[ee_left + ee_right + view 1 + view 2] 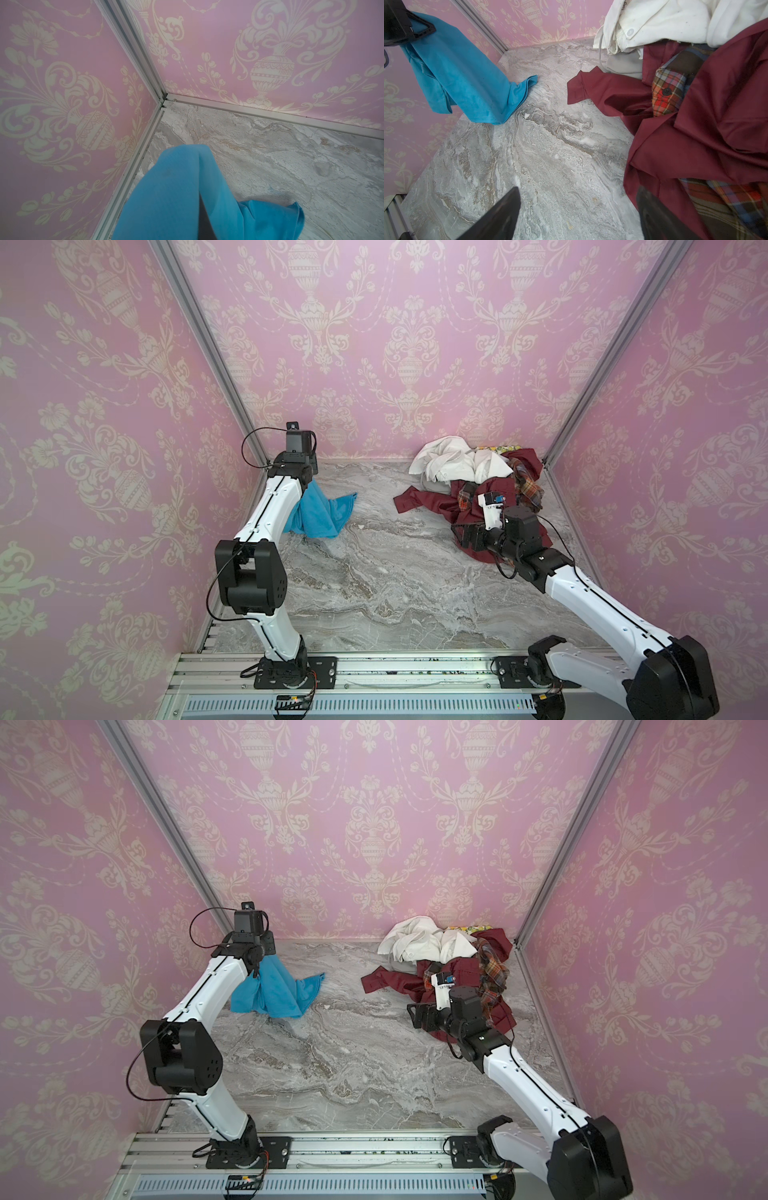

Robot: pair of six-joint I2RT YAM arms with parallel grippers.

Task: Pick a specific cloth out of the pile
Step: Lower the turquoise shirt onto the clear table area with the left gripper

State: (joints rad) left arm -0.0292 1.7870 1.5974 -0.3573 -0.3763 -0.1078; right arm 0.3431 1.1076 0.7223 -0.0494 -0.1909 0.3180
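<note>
Cloth [320, 512], turquoise, hangs from my left hand [258, 964], clamped tight on its top fold and held high to keep it well apart from the pile [457, 466]; its tail rests on the bench [395, 572]. My right hand [579, 188] gapes empty beside the maroon shirt [695, 124].

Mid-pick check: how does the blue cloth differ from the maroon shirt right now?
The blue cloth hangs from the shut left hand, its lower end resting on the table; the maroon shirt lies crumpled, ungripped. The blue cloth sits alone at the left; the maroon shirt is tangled with the plaid shirt in the pile. Both are plain, unpatterned fabric.
</note>
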